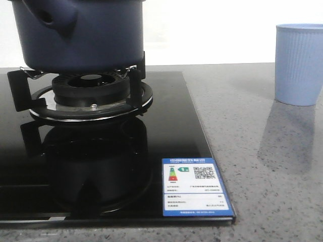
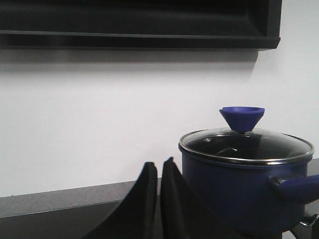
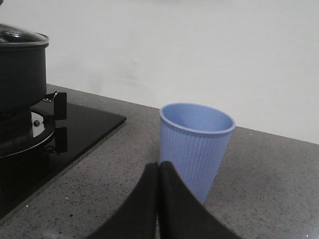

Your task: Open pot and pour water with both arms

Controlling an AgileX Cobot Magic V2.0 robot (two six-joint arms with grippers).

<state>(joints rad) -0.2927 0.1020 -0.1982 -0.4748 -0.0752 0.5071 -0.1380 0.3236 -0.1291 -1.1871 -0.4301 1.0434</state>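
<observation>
**Lid still on, both grippers closed and empty**

Grey speckled counter point(image 1: 262, 151) carries everything you need, with a black glass hob point(image 1: 166, 146) set into it and a plain white wall behind.

Nearest to you, the left gripper point(image 2: 158, 172) has its fingers pressed nearly together with only a thin slit between them, holding nothing. The right gripper point(image 3: 158, 172) is the same: fingers touching, empty. You will need to open the left one before it can take anything.

Just past the right gripper stands the cup point(image 3: 196, 144), upright and mouth up, apparently empty. It sits on the counter well apart from the hob, so leave it alone for now.

Beyond the left gripper is the pot point(image 2: 239, 191), resting on the burner's grate point(image 1: 91, 96). Its glass lid point(image 2: 246, 144) is seated in the rim, and the blue knob point(image 2: 242, 117) stands up from the lid's centre. The pot lies off to one side of the left gripper and further on, not touching it; the knob sits higher than the fingertips. The stubby handle point(image 2: 294, 186) juts out on the pot's near side, towards the right.

The step in hand looks like lid removal. Spread the fingers wide, rise above the knob, centre over it, then close under its flare and lift straight up so the lid does not drag the rim.
</observation>
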